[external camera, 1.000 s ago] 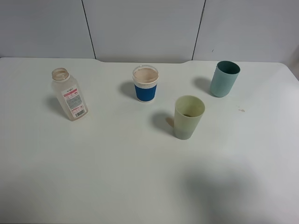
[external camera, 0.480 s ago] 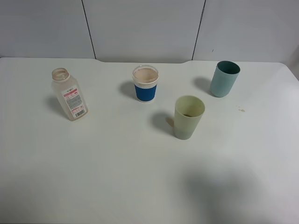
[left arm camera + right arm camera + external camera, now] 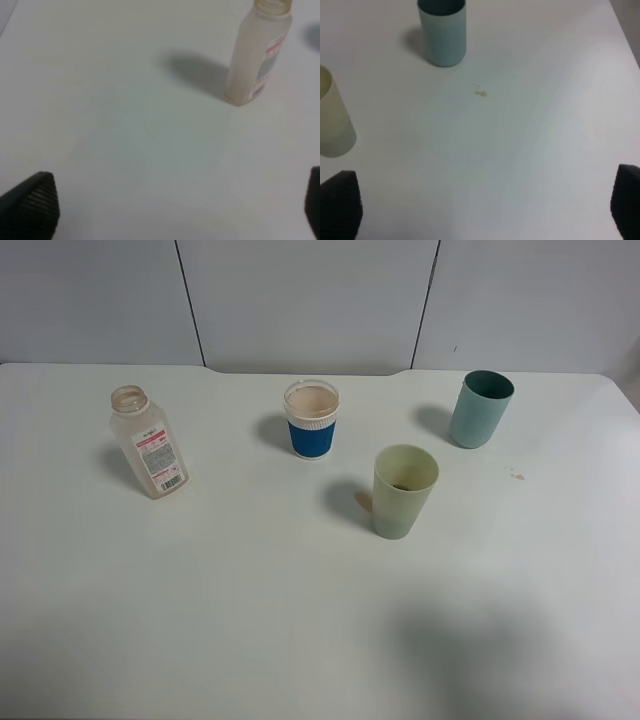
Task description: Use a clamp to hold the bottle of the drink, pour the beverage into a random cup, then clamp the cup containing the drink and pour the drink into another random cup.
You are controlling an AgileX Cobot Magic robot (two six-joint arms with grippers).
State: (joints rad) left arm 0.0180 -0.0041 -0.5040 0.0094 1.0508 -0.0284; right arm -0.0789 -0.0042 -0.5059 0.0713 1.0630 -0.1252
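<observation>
My left claw (image 3: 172,210) is spread wide with nothing in it. Its two dark fingertips (image 3: 31,205) show only at the outer edges of the wrist view, above bare worktop (image 3: 250,620). Ahead of it, well apart, the bottle (image 3: 257,55) stands upright. It has no cap, and its red-and-white label is on the side turned toward the near edge.

My right claw (image 3: 482,207) is also wide and holds nothing. Its black fingertips (image 3: 339,205) sit at either side of its wrist view. Out in front of it a small brownish speck (image 3: 480,92) marks the surface. The teal cup (image 3: 442,31) stands upright just past that speck. The pale green cup (image 3: 332,120) is off to one side and closer to this claw.

From the high camera, the bottle stands toward the far left corner, clear of both edges. The blue-sleeved cup (image 3: 311,420) with a white rim stands about midway along the far edge, set in from it. The teal cup stands toward the far right corner. The pale green cup is nearer the middle of the worktop, between the other two cups but closer to the near edge, touching neither. All three cups are upright with their mouths up.
</observation>
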